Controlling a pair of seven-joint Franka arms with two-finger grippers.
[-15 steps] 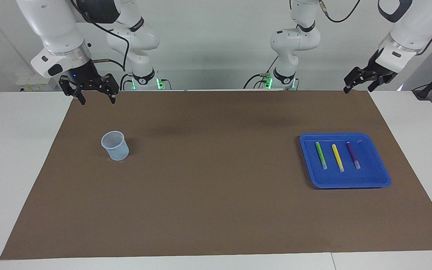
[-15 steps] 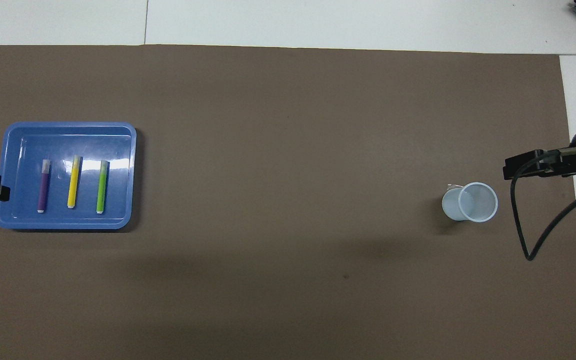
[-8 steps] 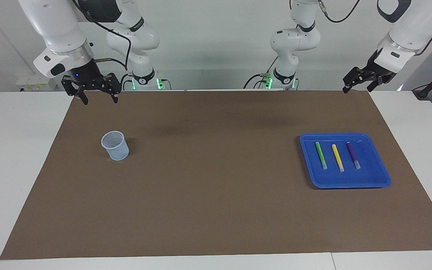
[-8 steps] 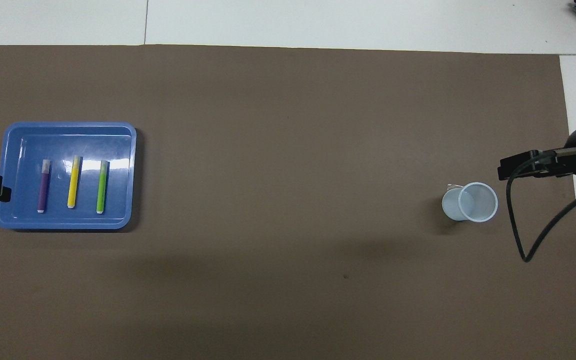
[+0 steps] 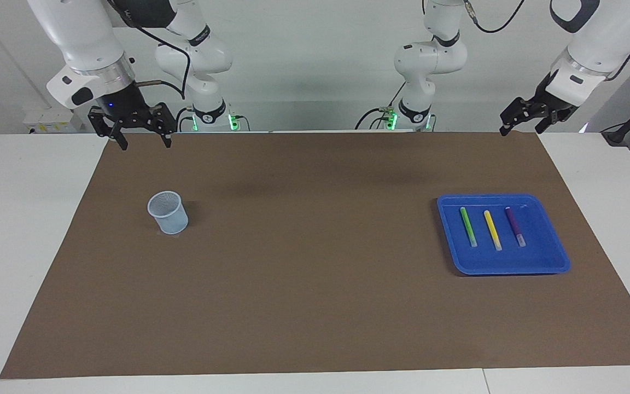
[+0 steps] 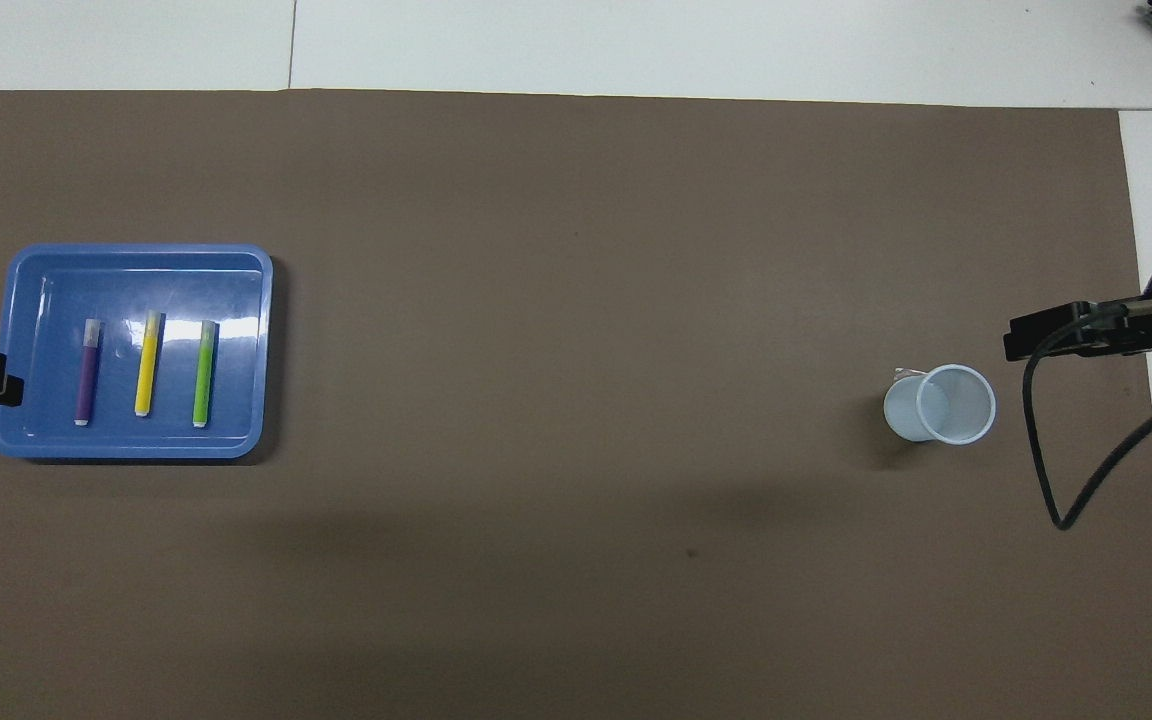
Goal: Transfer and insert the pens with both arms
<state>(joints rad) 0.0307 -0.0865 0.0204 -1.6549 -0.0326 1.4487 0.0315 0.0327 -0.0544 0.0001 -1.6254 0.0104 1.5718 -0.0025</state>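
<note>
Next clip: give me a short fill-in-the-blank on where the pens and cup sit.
1. All three pens lie in the blue ____.
2. The yellow pen lies between the green pen and the ____ one.
3. The cup stands toward the ____ arm's end of the table.

Missing words: tray; purple; right

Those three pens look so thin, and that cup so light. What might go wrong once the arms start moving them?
1. The green pen, yellow pen and purple pen lie flat and close together in the blue tray, so the open left gripper may nudge a neighbour.
2. The tray and the cup sit at different ends of the mat, so a pen could slip passing to the open right gripper.
3. The cup looks light; a misaimed pen might tip it.
</note>
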